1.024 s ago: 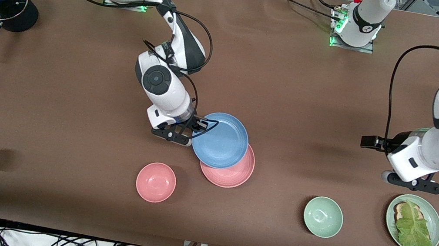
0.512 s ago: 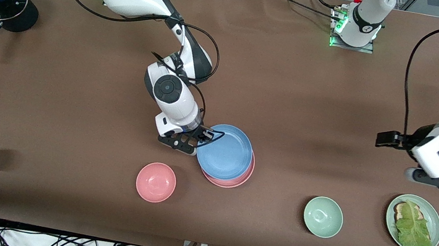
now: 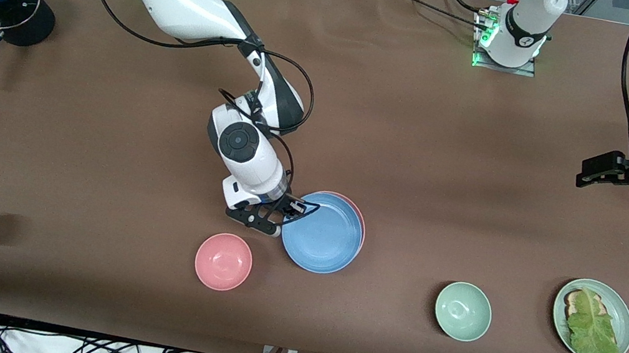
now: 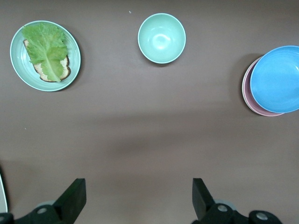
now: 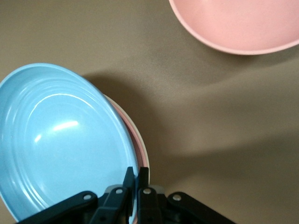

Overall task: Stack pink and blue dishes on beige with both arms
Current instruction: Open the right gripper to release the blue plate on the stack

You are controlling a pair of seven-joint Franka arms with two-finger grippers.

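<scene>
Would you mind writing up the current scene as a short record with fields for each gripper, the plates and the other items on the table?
right gripper: shut on the blue plate's rim, holding it over the pink plate
left gripper: open, empty, up at the left arm's end of the table
blue plate: covers most of the pink plate, slightly off-centre
pink plate: only an edge shows
beige plate: thin pale rim under the pink one
pink bowl: beside the stack, toward the right arm's end
other items: green bowl, lettuce plate

Both arms are showing glossy white shells with grey-black joints. Black cables are looping along them — grippers [image 3: 277, 212] are looking black.
</scene>
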